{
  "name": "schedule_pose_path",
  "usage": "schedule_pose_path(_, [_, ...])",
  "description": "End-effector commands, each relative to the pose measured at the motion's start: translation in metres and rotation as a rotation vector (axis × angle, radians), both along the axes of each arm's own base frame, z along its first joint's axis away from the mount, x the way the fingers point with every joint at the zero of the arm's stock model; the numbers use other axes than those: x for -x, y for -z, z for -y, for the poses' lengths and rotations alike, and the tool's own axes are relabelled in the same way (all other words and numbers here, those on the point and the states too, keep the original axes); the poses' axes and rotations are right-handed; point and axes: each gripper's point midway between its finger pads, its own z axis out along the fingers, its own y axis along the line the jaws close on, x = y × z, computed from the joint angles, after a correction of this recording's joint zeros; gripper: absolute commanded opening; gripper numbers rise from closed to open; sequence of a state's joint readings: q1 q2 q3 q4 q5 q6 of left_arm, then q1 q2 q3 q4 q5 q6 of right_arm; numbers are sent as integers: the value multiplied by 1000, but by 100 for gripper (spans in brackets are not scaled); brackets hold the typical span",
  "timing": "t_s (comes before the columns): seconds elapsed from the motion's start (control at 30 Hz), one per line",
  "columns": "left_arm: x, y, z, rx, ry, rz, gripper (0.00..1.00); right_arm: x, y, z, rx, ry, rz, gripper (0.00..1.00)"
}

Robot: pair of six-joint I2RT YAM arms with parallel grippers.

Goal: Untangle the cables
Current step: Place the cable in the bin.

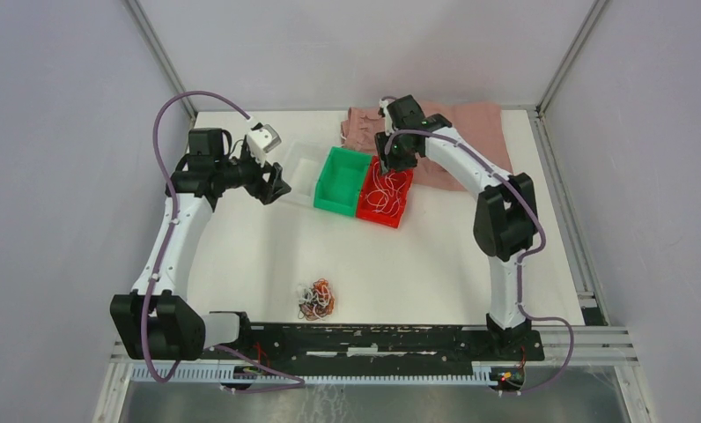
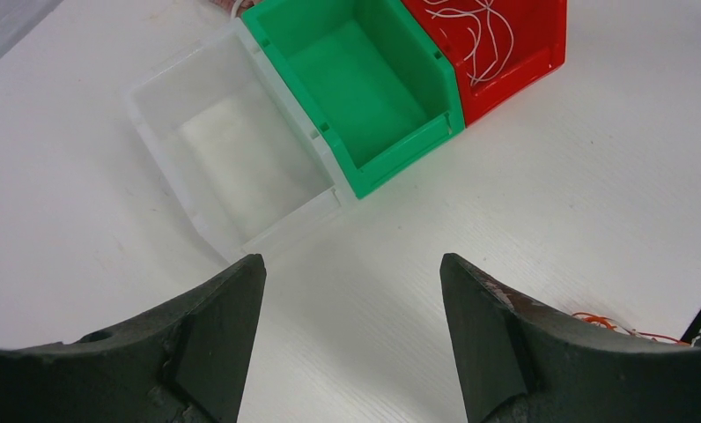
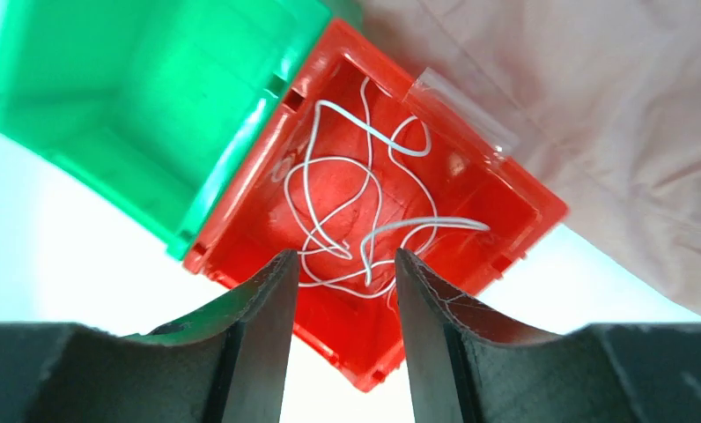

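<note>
The remaining tangle (image 1: 316, 300) of orange, white and black cables sits on the table (image 1: 241, 256) close to the near edge, about midway between the two arm bases and a little to the left. It is a rounded clump with no clear long axis, so the approach direction matters less than which loop gets picked.

Both tools are at the far side, well apart from it. The right gripper (image 3: 345, 260) hovers above the red bin (image 3: 514, 220), its jaws moderately parted with nothing between them. The white strands (image 3: 356, 203) lie loose on the bin floor below. The left gripper (image 2: 351, 264) is spread wide and empty, over bare table just left of the clear bin (image 2: 171, 115), with the green bin (image 2: 400, 145) beyond it.

From there the tangle lies toward the near side and slightly right. An orange strand (image 2: 624, 324) shows at the lower right edge of the left wrist view. The left gripper looks the nearer of the two, and the right must come back across the table.
</note>
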State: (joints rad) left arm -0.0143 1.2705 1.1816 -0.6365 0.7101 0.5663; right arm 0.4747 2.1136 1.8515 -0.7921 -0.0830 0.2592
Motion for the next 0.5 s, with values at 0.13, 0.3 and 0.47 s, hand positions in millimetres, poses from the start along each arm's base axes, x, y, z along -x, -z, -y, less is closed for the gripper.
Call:
schedule_pose_path(0.13, [7,-16,3,15,26,42,80,1,-60,-6,-83,-23,93,46])
schedule_pose_path(0.3, [11,-10,3,8,38,29,80,10,-71,-7,-125,-17,157,50])
schedule_pose_path(0.47, [13,-9,4,21,38,16,80,1,-52,-19,-158,7,128,37])
